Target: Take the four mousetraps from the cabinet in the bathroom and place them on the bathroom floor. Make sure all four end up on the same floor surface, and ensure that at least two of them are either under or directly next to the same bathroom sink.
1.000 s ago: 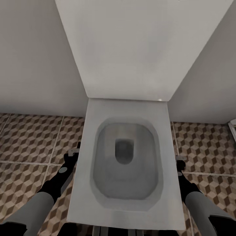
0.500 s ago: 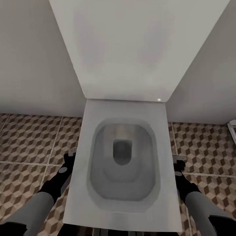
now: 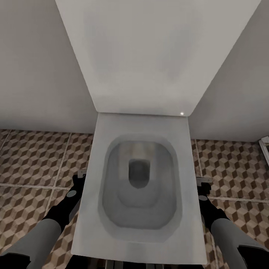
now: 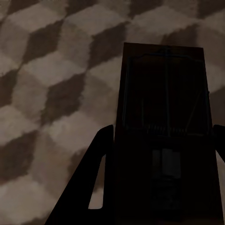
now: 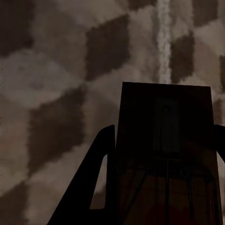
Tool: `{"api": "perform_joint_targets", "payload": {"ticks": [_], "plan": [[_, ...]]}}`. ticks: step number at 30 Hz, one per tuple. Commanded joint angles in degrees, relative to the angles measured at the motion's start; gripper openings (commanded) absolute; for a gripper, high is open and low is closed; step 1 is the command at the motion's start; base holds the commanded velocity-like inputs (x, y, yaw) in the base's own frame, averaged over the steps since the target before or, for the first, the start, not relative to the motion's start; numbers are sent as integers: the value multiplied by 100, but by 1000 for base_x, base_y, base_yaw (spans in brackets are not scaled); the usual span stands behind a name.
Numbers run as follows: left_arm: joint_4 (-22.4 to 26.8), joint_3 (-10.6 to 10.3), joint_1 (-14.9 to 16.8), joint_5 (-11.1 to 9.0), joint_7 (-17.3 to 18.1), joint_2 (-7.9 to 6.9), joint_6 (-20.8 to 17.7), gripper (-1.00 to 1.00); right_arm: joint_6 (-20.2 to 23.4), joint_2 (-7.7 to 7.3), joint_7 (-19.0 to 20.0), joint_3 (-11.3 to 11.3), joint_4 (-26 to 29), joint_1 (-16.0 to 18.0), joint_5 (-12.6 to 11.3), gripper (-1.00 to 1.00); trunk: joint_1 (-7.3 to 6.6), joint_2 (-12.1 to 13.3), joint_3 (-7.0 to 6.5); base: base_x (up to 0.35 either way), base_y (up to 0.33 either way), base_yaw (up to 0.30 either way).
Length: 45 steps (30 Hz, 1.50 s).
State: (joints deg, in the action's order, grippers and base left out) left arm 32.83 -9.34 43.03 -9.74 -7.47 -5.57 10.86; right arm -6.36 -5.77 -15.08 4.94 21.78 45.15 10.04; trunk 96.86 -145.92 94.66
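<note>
A white toilet [image 3: 140, 179] with its lid raised against the pale wall fills the middle of the head view, the robot standing squarely before it with an arm lowered along each flank of the bowl. The left gripper [image 3: 81, 175] hangs beside the bowl's left edge and the right gripper [image 3: 204, 183] beside its right edge, both low over the bathroom floor [image 3: 33, 160], whose tiles carry a brown, beige and white cube print crossed by pale grout lines. In the left wrist view, the left gripper [image 4: 159, 140] pinches a mousetrap [image 4: 164, 126], a flat dark-shadowed board with thin wire parts, gripped between the two black fingers [image 4: 96, 164] and held above the patterned tiles. In the right wrist view, the right gripper [image 5: 161, 140] likewise clamps a second mousetrap [image 5: 164, 126] between its fingers [image 5: 96, 164], the board's wire frame and a dim reddish patch showing near the camera, with a grout line running across the tile beyond it. Whether either board touches the floor cannot be told. At the far right edge of the head view, a sliver of a white fixture [image 3: 265, 147] stands on the tiles.
</note>
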Motion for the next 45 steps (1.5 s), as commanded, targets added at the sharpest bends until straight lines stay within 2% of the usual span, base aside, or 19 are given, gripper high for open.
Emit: {"api": "perform_joint_targets", "payload": {"ticks": [1, 11, 21, 45], "plan": [[-5, -51, 3, -42, -60, -9, 21, -100, -23, 7, 5, 42, -7, 3, 51, -100, -1, -1, 3, 0, 0, 0], [-95, -74, 3, -41, 4, -29, -8, -100, -23, 16, -6, 49, -37, 3, 44, -100, -1, -1, 3, 0, 0, 0], [-36, -44, 3, -13, 25, -54, -326, -100, -45, 55, -29, 46, -26, 3, 62, -100, -1, -1, 3, 0, 0, 0], [-17, -45, 3, -8, 26, -49, -357, -100, -97, 67, -47, 34, 21, 3, -123, -100, -1, -1, 3, 0, 0, -35]]}}
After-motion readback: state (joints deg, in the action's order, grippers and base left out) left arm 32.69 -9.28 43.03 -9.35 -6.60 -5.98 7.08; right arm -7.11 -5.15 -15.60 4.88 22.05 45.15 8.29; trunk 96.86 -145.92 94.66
